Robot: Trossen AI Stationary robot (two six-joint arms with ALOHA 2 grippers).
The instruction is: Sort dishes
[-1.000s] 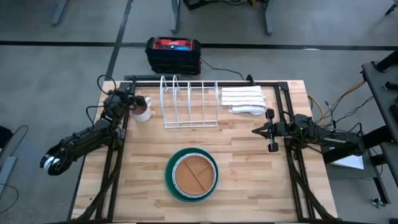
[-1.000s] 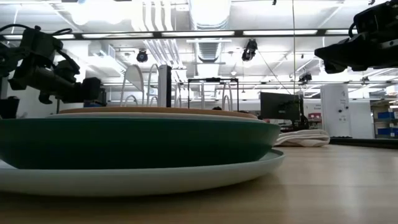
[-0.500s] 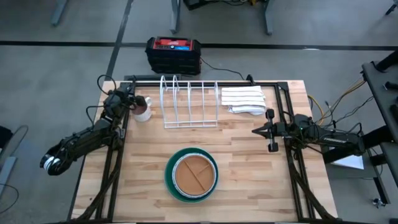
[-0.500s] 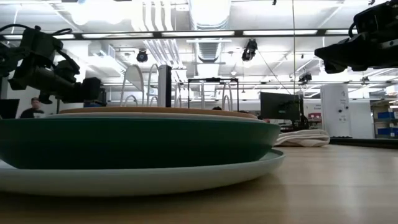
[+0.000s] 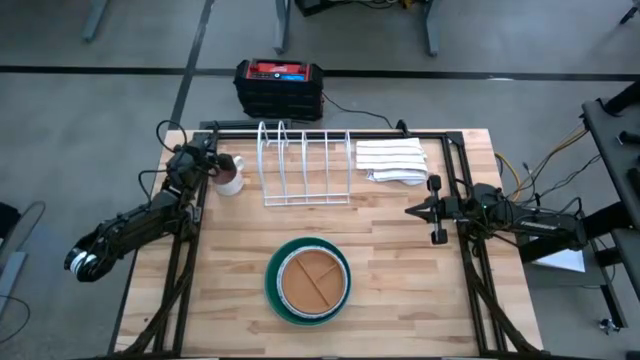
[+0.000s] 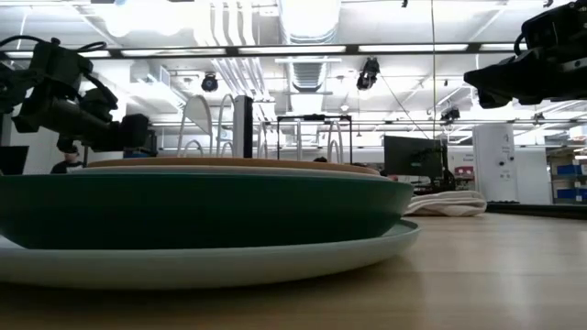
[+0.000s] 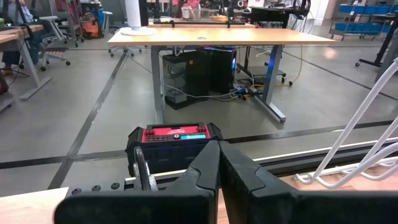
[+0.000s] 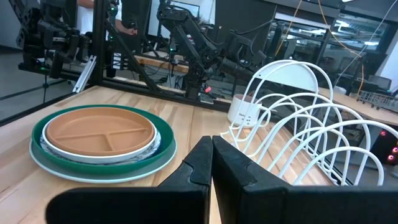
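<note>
The dishes [image 5: 308, 280] stand in one stack near the table's front middle. A brown divided plate [image 8: 101, 132] is on top, with white and speckled plates under it, then a dark green one [image 6: 202, 206]. The stack rests on a pale mint plate [image 6: 229, 261]. My left gripper [image 5: 212, 160] is shut and empty at the far left, beside a small mug [image 5: 229, 177]. It shows shut in the left wrist view [image 7: 217, 146]. My right gripper [image 5: 410, 211] is shut and empty at the right side, pointing toward the table's middle. It shows shut in the right wrist view [image 8: 210, 140].
A white wire dish rack [image 5: 305, 165] stands at the far middle, with no dish in it. A folded white cloth [image 5: 392, 160] lies to its right. A black and red box [image 5: 279, 85] sits on the floor beyond the table. Bare wood lies between the stack and the rack.
</note>
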